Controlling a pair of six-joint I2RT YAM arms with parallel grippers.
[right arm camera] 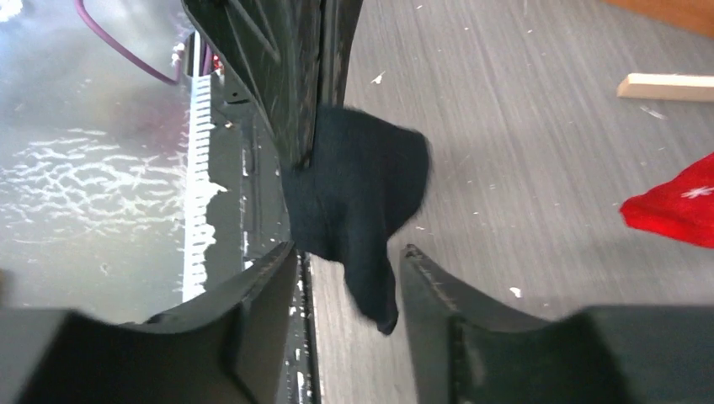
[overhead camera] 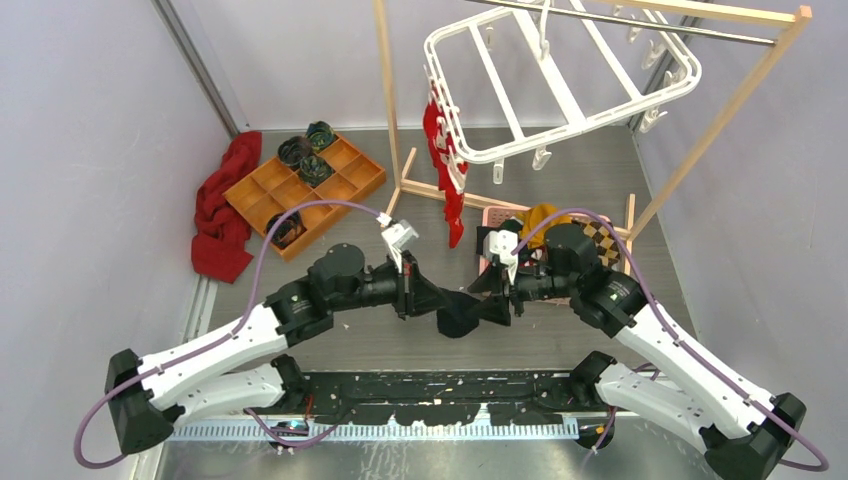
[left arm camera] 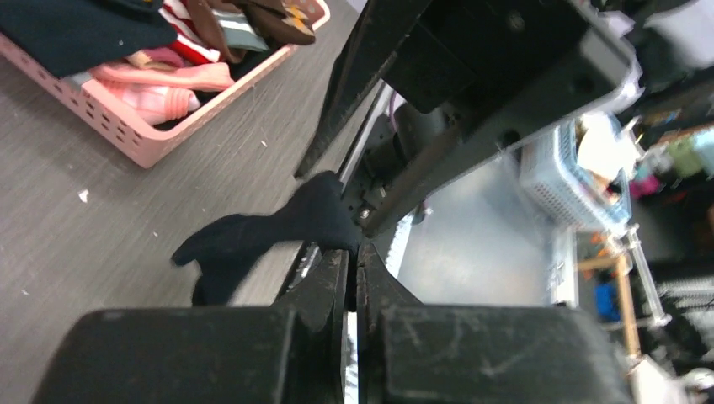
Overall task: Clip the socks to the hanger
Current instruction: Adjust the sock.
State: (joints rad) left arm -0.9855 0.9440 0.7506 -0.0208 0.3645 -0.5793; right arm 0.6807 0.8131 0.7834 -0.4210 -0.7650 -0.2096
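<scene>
Where the two arms meet: a black sock (overhead camera: 460,318) hangs between the left pincer (overhead camera: 437,300) and the right pincer (overhead camera: 497,303), which face each other tip to tip.
Left pincer: clenched on the black sock. Its fingers (left arm camera: 333,278) press flat together with an edge of the cloth nipped at their tips, and the rest droops just beyond and below them.
Right pincer: released. Its fingers (right arm camera: 269,278) stand apart, one on each side of the sock's lower end. Whether either one brushes the cloth cannot be told.
Black sock: carried by the left pincer alone, with its loose toe dangling into the gap of the right pincer.
Hanger (overhead camera: 560,128): well beyond both pincers and above them, tilted, hooked on the rod of the wooden rack (overhead camera: 738,100).
Red socks (overhead camera: 445,170): hang from the hanger's edge on the left pincer's side, well apart from both pincers.
Other socks: a mustard sock (overhead camera: 543,215) and an argyle sock (overhead camera: 600,238) lie in the pink basket (overhead camera: 492,213), just behind the right pincer's wrist.
</scene>
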